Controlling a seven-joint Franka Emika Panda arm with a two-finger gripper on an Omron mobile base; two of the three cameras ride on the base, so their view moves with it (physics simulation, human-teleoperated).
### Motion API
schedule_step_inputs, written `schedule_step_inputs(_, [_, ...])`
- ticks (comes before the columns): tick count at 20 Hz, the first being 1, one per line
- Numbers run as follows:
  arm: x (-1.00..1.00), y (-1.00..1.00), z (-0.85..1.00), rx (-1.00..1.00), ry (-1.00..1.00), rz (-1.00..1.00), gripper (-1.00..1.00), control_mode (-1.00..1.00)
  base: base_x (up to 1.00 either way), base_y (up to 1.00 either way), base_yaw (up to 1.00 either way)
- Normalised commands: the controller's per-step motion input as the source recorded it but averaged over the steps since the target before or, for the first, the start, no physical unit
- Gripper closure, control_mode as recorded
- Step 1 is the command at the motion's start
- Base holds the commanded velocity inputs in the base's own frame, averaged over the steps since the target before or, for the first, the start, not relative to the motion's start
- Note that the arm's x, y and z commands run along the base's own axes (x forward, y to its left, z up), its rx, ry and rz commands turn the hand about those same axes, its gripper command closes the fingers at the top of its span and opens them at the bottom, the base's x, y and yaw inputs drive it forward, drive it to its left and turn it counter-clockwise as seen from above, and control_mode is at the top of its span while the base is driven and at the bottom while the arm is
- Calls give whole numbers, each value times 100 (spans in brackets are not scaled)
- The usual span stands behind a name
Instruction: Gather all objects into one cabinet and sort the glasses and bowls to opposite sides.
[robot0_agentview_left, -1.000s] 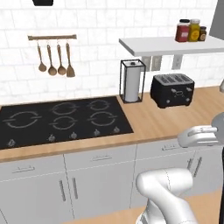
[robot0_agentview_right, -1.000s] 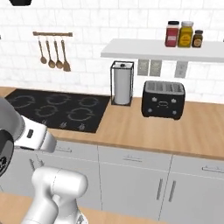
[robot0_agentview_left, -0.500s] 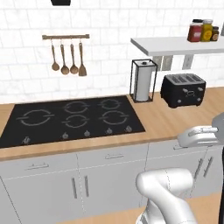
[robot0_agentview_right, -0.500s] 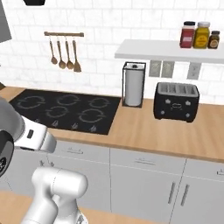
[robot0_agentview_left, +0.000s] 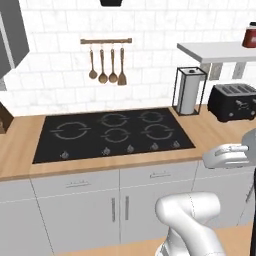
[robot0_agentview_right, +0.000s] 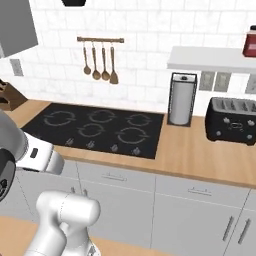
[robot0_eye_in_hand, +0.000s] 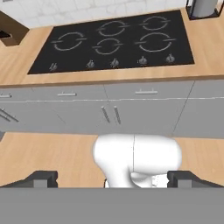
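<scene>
**Status at the Cooktop Station: Gripper Empty, Cabinet at Frame Edge**

Containers. A red jar (robot0_agentview_left: 249, 35) stood on the white wall shelf (robot0_agentview_left: 215, 50) at the upper right; its contents could not be determined. A brown knife block (robot0_agentview_right: 10, 95) sat at the left end of the wooden surface (robot0_agentview_right: 200, 150). The grey cabinet (robot0_agentview_left: 12, 37) appeared at the upper left edge of the left base view, showing a flat grey door panel; its interior was not visible. The cups and the bowl could not be located in these views.

Gripper. In the hand view, the gripper (robot0_eye_in_hand: 111, 179) had its two dark fingertips (robot0_eye_in_hand: 41, 178) set wide apart, near opposite edges of the frame. Nothing lay between them and they touched nothing. The camera looked down over the grey drawer fronts (robot0_eye_in_hand: 109, 109) and the wooden floor (robot0_eye_in_hand: 43, 153).

Materials and shapes. A glossy black cooktop (robot0_agentview_left: 112, 132) with ring-marked burners was set flush into the wooden surface. Four wooden utensils (robot0_agentview_left: 107, 65) hung from a wooden rail on the white tiled wall. A paper-towel roll in a black wire holder (robot0_agentview_left: 189, 91) stood upright beside a black, boxy toaster (robot0_agentview_left: 234, 102), the two close but apart. A dark hood (robot0_agentview_left: 111, 2) showed at the top edge.
</scene>
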Motion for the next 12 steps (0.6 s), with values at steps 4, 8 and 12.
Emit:
schedule_step_inputs(4, [0,0,0,0,0,0,-100,100,3,55,7])
schedule_step_inputs(8, [0,0,0,0,0,0,-100,100,0,61,2])
schedule_step_inputs(12, [0,0,0,0,0,0,-100,100,0,59,0])
